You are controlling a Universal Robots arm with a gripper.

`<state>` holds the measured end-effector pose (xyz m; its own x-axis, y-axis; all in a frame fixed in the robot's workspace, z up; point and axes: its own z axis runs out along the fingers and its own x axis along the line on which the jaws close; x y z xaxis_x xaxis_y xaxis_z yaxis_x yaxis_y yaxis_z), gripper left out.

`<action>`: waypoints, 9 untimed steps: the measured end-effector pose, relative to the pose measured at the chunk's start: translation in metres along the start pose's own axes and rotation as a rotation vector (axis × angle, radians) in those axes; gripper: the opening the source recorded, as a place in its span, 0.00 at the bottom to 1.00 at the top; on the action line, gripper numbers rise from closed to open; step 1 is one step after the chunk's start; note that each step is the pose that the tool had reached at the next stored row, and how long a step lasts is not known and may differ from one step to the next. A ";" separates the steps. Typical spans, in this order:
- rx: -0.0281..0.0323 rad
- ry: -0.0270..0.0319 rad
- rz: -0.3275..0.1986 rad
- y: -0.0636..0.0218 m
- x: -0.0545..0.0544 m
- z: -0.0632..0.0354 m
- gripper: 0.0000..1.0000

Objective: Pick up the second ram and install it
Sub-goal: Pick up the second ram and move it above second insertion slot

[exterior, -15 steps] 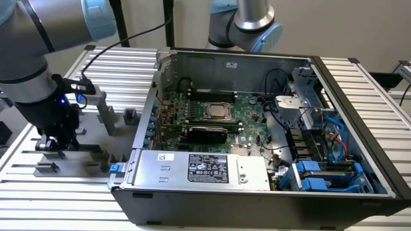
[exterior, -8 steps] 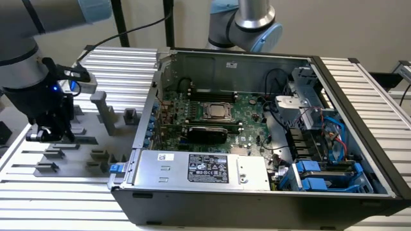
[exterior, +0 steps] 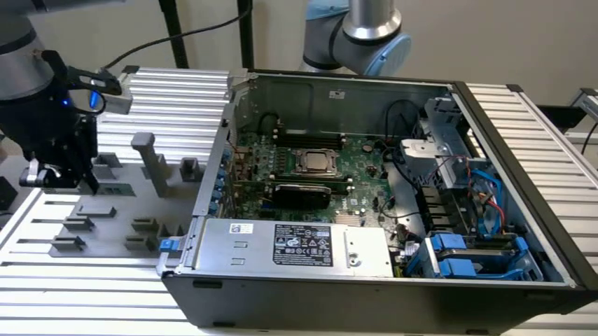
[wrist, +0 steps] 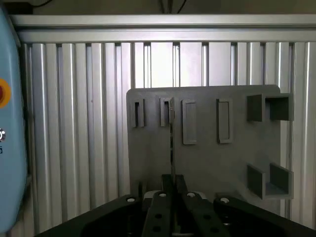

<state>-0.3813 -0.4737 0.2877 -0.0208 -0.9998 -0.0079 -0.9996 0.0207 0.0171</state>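
– Holding anything, is the end effector (exterior: pixel 86 184)?
– Yes. Its fingers are clenched on the second ram (wrist: pixel 172 148), pinching the thin green stick by its flat faces. In the wrist view the stick appears edge-on, as a line running out from between the fingertips.
– Why hold it that way?
– My guess is that a board this thin only seats if it meets a slot edge-first, so a grip on the faces keeps that edge straight.
– Where is the stick, then?
– Right at the end effector, over the grey fixture plate (exterior: pixel 122 220). The plate lies directly beneath, and its raised holders probably stand parts upright for picking. The stick is clear of its holder.
– And beyond the plate?
– The ribbed aluminium desk (exterior: pixel 75 294) carries everything. Well apart from the end effector, towards the exterior view's right, the open computer case (exterior: pixel 523 203) lies on its side with the motherboard (exterior: pixel 360 157) facing up, which I take to allow reaching in from above.
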 end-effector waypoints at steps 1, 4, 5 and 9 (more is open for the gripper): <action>0.0000 0.0000 0.000 -0.0002 0.000 -0.0043 0.14; 0.0000 0.0000 0.000 -0.0015 0.000 -0.0163 0.14; -0.0001 0.0001 0.000 -0.0023 0.000 -0.0201 0.14; -0.0001 0.0001 0.000 -0.0092 0.000 -0.0342 0.14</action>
<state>-0.3715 -0.4737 0.3218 -0.0209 -0.9998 -0.0078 -0.9996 0.0208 0.0171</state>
